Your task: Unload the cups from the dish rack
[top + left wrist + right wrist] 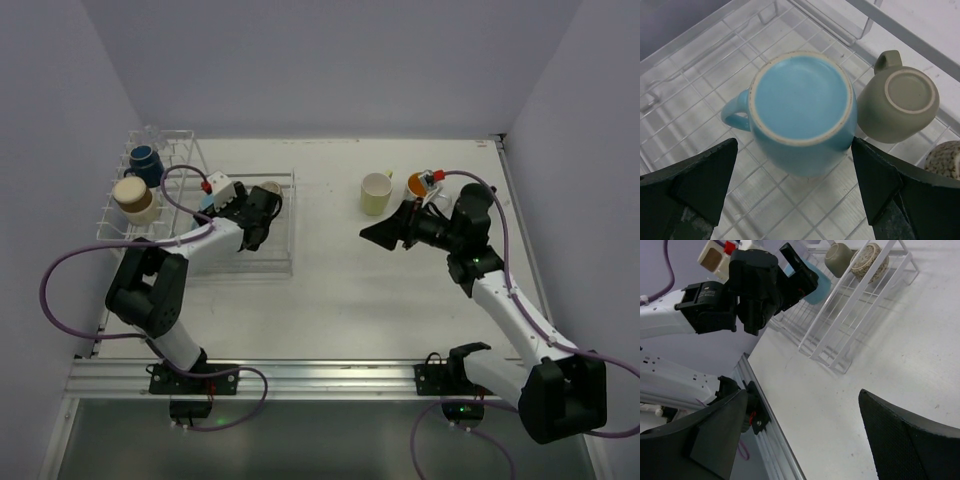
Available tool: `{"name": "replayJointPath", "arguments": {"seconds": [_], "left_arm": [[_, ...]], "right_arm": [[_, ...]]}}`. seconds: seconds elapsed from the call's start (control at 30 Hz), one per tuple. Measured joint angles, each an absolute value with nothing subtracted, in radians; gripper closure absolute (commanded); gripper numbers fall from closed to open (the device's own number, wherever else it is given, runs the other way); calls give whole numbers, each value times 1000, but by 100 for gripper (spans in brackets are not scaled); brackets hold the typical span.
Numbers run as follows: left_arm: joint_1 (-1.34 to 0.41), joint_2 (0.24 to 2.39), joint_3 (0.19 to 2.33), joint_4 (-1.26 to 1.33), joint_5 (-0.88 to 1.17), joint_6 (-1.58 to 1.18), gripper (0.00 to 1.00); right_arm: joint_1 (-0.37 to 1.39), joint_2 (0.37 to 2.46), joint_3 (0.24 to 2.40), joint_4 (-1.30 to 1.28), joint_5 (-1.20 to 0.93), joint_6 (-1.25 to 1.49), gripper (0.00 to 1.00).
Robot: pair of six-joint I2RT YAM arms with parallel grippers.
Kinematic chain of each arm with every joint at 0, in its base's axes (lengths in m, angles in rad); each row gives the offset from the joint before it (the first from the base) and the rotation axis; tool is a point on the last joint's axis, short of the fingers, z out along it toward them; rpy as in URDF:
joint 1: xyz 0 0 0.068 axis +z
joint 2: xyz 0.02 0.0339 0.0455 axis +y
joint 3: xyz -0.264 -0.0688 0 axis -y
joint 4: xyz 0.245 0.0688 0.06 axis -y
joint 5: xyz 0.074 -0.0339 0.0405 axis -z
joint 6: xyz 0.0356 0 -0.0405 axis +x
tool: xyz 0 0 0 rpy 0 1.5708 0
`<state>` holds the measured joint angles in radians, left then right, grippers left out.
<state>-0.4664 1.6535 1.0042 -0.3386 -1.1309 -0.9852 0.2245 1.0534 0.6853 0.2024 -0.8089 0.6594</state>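
The white wire dish rack (170, 222) stands at the left. In the left wrist view a light blue cup (802, 107) lies upside down in the rack's basket (700, 100), with a grey-brown cup (900, 102) and a speckled cup (945, 157) to its right. My left gripper (795, 185) is open, its fingers either side of the blue cup, not touching it. A navy cup (145, 160) and a cream cup (135, 200) sit on the prongs. A pale yellow-green cup (377, 193) and a white cup with orange inside (418, 185) stand on the table. My right gripper (385, 232) is open and empty beside them.
The right wrist view shows the left arm (755, 285) over the rack (850, 305) and the aluminium rail (770, 440) at the table's near edge. The right arm's cable (500, 215) loops near the table's right edge.
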Motion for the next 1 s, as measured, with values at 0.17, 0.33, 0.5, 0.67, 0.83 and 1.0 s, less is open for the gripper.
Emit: {"name": "replayJointPath", "arguments": {"seconds": [0.17, 0.33, 0.5, 0.67, 0.83, 1.0], "left_arm": [[-447, 1676, 1005, -297, -1139, -937, 0], [-424, 1680, 1005, -236, -1142, -878, 0], [-403, 1692, 1005, -162, -1142, -822, 0], [-394, 1714, 1004, -100, -1136, -766, 9], [-388, 1712, 986, -39, -1123, -745, 39], [-389, 1651, 916, -13, -1109, -741, 61]], "right_arm": [[257, 1053, 689, 202, -831, 643, 3], [280, 1054, 697, 202, -839, 632, 2], [290, 1056, 701, 203, -857, 628, 1], [297, 1056, 701, 203, -860, 627, 2], [301, 1053, 701, 203, -859, 625, 4], [301, 1043, 701, 202, -849, 626, 6]]}}
